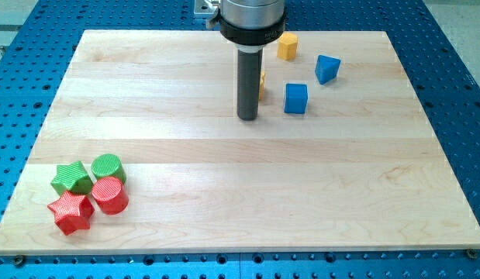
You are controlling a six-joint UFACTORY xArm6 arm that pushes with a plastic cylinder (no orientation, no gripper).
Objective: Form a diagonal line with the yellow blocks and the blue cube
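My tip (248, 117) rests on the wooden board (224, 201) at the view's upper middle. A blue cube (296, 98) stands just to the tip's right. A second yellow block (261, 84) is mostly hidden behind the rod, only a sliver showing at the rod's right side. A yellow hexagonal block (287, 46) sits near the board's top edge, above and right of the rod. A blue wedge-like block (327, 68) lies to the right of the yellow one, above and right of the blue cube.
At the view's lower left sits a tight cluster: a green star (71, 177), a green cylinder (107, 167), a red cylinder (110, 194) and a red star (71, 213). The board lies on a blue perforated table (457, 62).
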